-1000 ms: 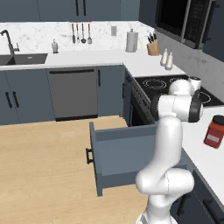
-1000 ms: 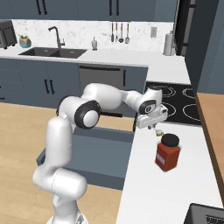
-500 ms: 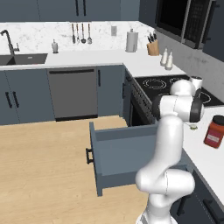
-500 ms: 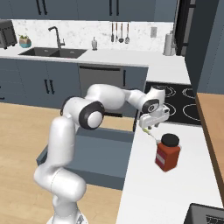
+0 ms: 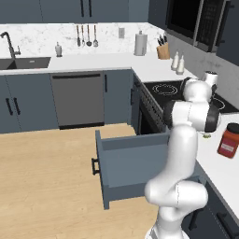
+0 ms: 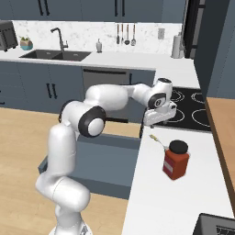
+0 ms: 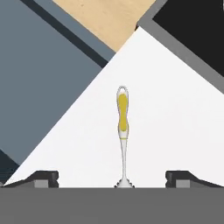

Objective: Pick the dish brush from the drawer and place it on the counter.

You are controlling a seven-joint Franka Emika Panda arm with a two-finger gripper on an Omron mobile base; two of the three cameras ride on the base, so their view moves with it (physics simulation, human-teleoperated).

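The brush (image 7: 123, 131) lies flat on the counter (image 7: 175, 127), in the strip between the open drawer (image 5: 133, 163) and the cooktop (image 6: 193, 110). In the hand view it lies centred between the two fingertips (image 7: 43, 178), its long axis running straight away from the hand: the yellow-gripped handle end points away, the whitish head sits nearest the camera, at the lower edge of the view. Both tips stand wide apart, well clear of the brush on either side, so the gripper (image 7: 113, 180) is spread and holds nothing.

In the right base view the gripper (image 6: 158, 120) hangs just above the counter edge, and the brush (image 6: 156, 139) shows as a thin pale sliver on the white stone directly below it, pointing toward the red jar (image 6: 175, 159) and lying near it. From these views it cannot be told whether the two touch. In the left base view a small speck of the brush (image 5: 206, 136) shows just past the arm's forearm, near the jar (image 5: 228, 140).

Judging by this, the placing looks done: the brush rests on the stone, free of the fingers, and the drawer is open behind the arm. What remains turns on that alignment. With the brush directly under the hand, a straight lift away from the counter should clear it, while any sideways sweep risks a finger catching it and pushing it against the jar.
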